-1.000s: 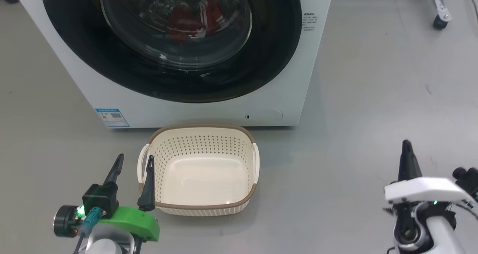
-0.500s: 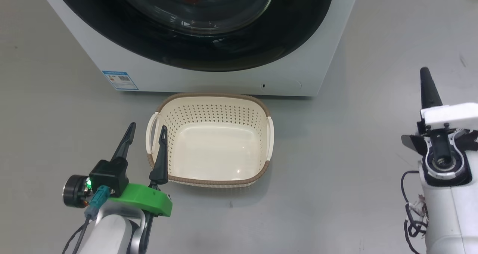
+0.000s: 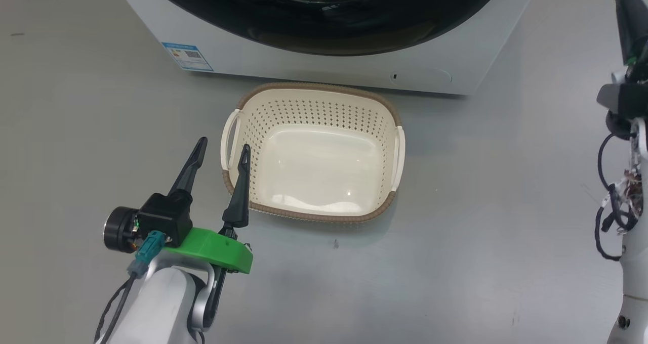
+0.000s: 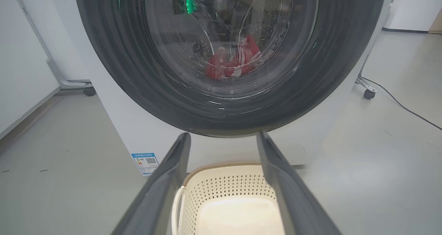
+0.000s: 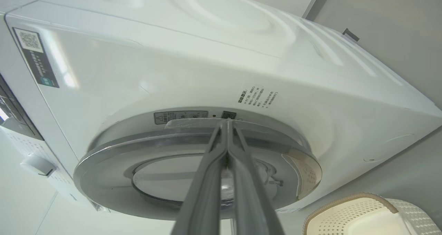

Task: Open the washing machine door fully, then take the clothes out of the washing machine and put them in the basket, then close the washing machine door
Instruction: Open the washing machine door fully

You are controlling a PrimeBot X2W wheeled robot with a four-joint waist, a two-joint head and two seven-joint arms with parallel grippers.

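Note:
The washing machine [image 3: 324, 66] stands ahead with its washing machine door [image 4: 114, 72] closed, a black rim around clear glass. Behind the glass, the red clothes [image 4: 234, 60] lie in the drum. The cream basket [image 3: 314, 152] sits on the floor in front of the machine with nothing in it. My left gripper [image 3: 224, 144] is open over the basket's left handle, holding nothing. My right gripper [image 5: 226, 122] is shut, raised at the machine's right side, its tips at the door's outer edge [image 5: 114, 179]; I cannot tell if they touch it.
Grey floor lies all around the basket. A wheeled stand leg [image 4: 368, 94] and a black cable [image 4: 404, 107] are on the floor right of the machine. Another caster [image 4: 89, 91] sits at its left by a white wall panel.
The head camera has shifted, so the machine and basket sit higher and further right. My right gripper, still shut, has risen from low right up beside the door. The left gripper stays open.

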